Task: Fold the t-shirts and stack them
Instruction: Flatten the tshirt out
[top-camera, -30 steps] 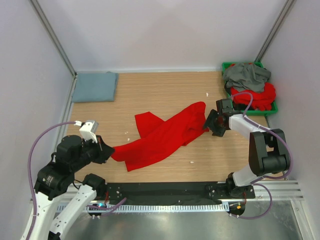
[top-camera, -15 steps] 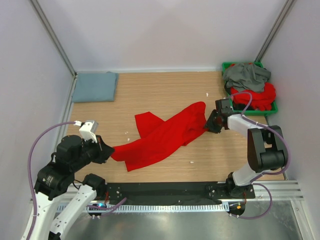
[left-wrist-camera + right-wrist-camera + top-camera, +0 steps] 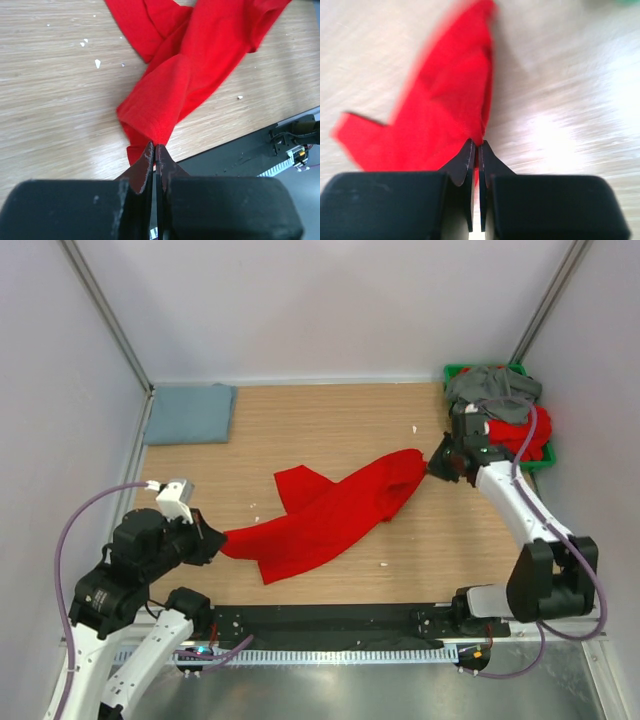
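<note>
Broadly, the pale wooden tabletop carries one bright red cloth t-shirt, bunched and stretched diagonally across its middle. A folded dusty blue-grey t-shirt lies in the far left corner. The green plastic bin at far right holds a crumpled dark grey t-shirt over more red t-shirts. The left gripper pinches the stretched shirt's near-left end, the right gripper its far-right end — both with jaws pressed together on cloth.
</note>
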You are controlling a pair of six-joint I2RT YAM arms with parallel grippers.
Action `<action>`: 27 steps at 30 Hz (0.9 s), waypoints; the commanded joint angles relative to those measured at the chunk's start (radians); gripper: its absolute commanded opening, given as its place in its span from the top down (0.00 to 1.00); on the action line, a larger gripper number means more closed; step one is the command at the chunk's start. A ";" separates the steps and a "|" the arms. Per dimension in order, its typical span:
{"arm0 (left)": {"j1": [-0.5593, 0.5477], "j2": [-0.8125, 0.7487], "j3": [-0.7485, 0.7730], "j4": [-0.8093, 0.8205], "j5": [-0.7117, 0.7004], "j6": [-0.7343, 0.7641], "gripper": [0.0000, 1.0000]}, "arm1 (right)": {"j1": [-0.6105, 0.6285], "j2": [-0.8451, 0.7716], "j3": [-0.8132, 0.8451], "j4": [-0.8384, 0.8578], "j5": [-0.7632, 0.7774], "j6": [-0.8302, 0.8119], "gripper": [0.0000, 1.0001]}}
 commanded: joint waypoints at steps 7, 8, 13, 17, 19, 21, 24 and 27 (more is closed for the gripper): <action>0.006 0.054 0.248 0.007 -0.097 0.001 1.00 | -0.026 -0.257 0.387 -0.349 0.200 -0.127 0.98; 0.006 0.065 0.289 -0.005 -0.120 0.016 1.00 | -0.031 -0.265 0.396 -0.363 0.201 -0.135 0.98; 0.004 0.106 0.418 -0.066 -0.227 0.058 1.00 | -0.057 -0.314 0.399 -0.426 0.279 -0.156 0.98; -0.003 0.141 0.519 -0.105 -0.339 0.070 1.00 | -0.071 -0.343 0.370 -0.429 0.284 -0.162 0.98; -0.003 0.160 0.593 -0.112 -0.390 0.075 1.00 | -0.072 -0.345 0.372 -0.440 0.285 -0.165 0.98; -0.005 0.198 0.682 -0.123 -0.414 0.079 1.00 | -0.074 -0.349 0.373 -0.447 0.292 -0.170 0.99; -0.010 0.233 0.755 -0.123 -0.414 0.082 1.00 | -0.074 -0.381 0.338 -0.443 0.304 -0.171 0.99; -0.011 0.236 0.737 -0.114 -0.402 0.075 1.00 | -0.074 -0.430 0.294 -0.423 0.292 -0.174 0.99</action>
